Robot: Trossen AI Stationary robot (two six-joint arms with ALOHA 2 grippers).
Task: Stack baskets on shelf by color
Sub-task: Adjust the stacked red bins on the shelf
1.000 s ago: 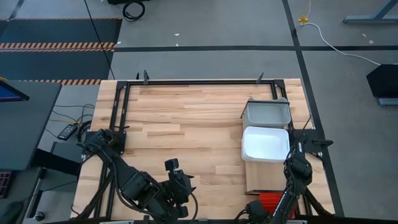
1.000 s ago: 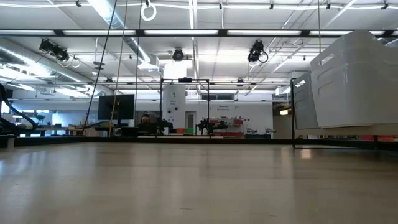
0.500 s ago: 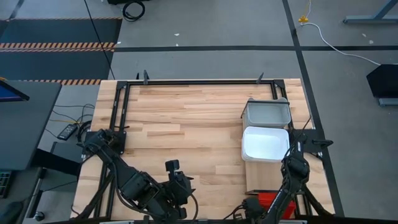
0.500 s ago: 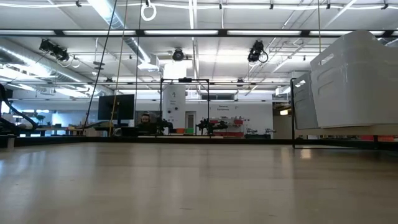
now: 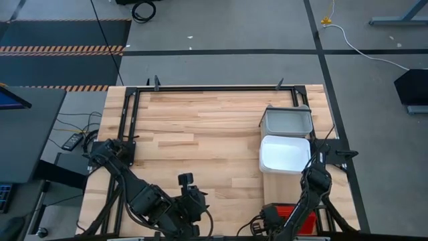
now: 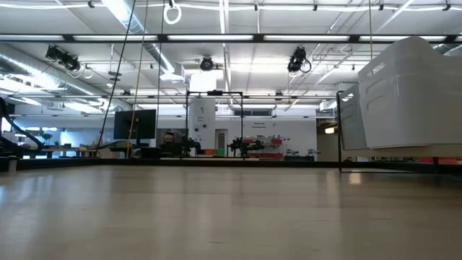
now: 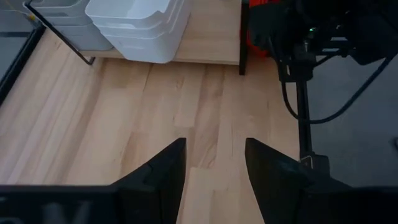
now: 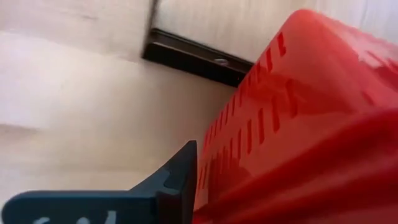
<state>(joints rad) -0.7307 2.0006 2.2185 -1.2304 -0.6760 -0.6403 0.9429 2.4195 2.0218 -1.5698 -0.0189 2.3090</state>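
The right gripper (image 5: 271, 217) is working at the near end of the long pale plywood shelf (image 5: 279, 195), and its wrist view is showing one dark finger (image 8: 176, 180) pressed against the slotted wall of a red mesh-walled plastic basket (image 8: 292, 124); the jaws are still partly open at that wall, though the second finger is hidden behind the plastic. The red basket is sitting at the table's near edge, just past the shelf's end and partly under the arm. Farther along the shelf, a stack of white rounded plastic baskets (image 5: 285, 154) and a stack of light grey baskets (image 5: 287, 121) are already standing one behind the other. The left gripper (image 7: 214, 163) is waiting over the butcher-block tabletop (image 5: 194, 127), fingers apart and holding nothing. The red basket is probably light and fairly stiff, yet its thin perforated wall may flex, and the smooth plastic could slip, so a pinch over the rim at the middle of a side looks safest.
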